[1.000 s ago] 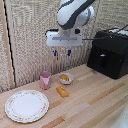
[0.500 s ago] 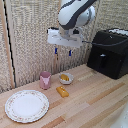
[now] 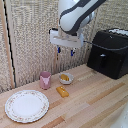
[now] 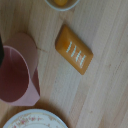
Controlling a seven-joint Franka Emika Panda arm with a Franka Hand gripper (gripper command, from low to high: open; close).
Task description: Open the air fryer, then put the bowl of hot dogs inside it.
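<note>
The black air fryer (image 3: 108, 52) stands at the exterior view's right, drawer closed, with its short vertical handle (image 3: 102, 61) jutting from the front. My gripper (image 3: 65, 51) hangs open in the air left of it, above the small whitish bowl (image 3: 65, 78) holding orange-yellow hot dogs (image 3: 65, 77); nothing is between the blue-tipped fingers. In the wrist view only a slice of the bowl (image 4: 62, 4) and its hot dogs (image 4: 60, 2) shows at the frame edge.
A pink cup (image 3: 45, 80) (image 4: 19, 67) stands beside the bowl. An orange rectangular bar (image 3: 62, 91) (image 4: 74, 49) lies on the wooden table in front of it. A large patterned plate (image 3: 26, 105) (image 4: 30, 120) sits at the exterior view's left.
The gripper has shifted slightly toward the exterior view's right, nearer the air fryer. The objects on the table have not moved.
</note>
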